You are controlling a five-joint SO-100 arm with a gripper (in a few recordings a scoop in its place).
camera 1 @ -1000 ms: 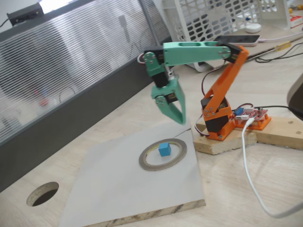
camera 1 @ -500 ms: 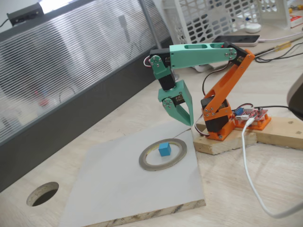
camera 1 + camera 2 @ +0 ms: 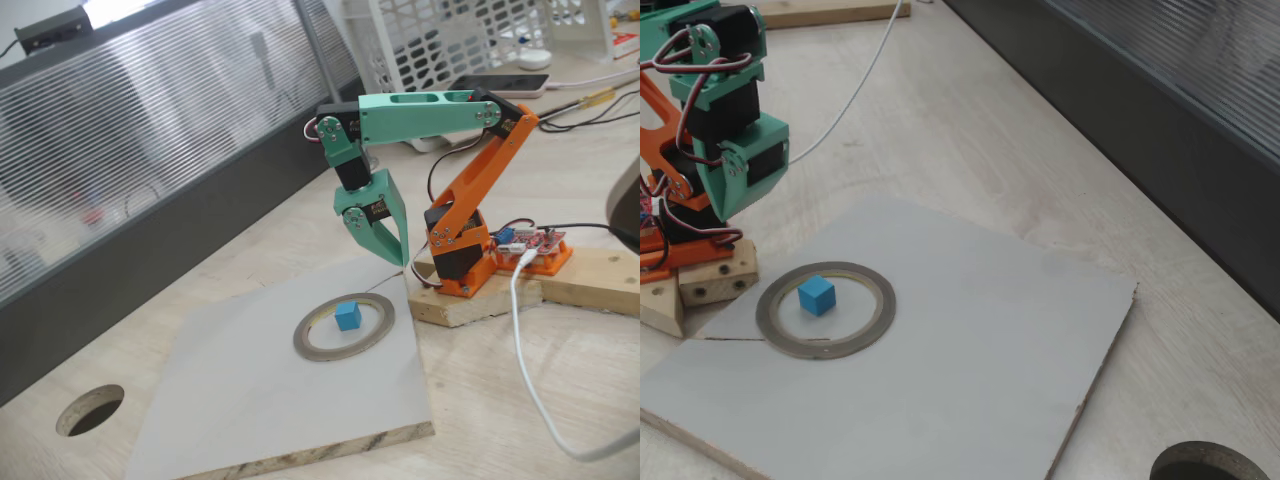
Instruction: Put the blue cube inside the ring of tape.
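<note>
One cube (image 3: 347,316) sits inside the tape ring (image 3: 344,327), below an empty claw (image 3: 392,252).

Both fixed views show the blue cube resting on the grey board (image 3: 260,400) within the ring's opening, toward its far edge in a fixed view (image 3: 817,295), apart from the claw and untouched. The green claw hangs in the air above the board's edge, between the ring and the orange base (image 3: 462,250), pointing down and grasping nothing; its fingers lie close together, though whether they are fully clenched cannot be told. In a fixed view the claw's green body (image 3: 740,170) shows up and to the left of the ring (image 3: 825,309). A round hole (image 3: 90,409) in the wooden table (image 3: 520,400) lies well away from the claw, beyond the board's far corner.
</note>
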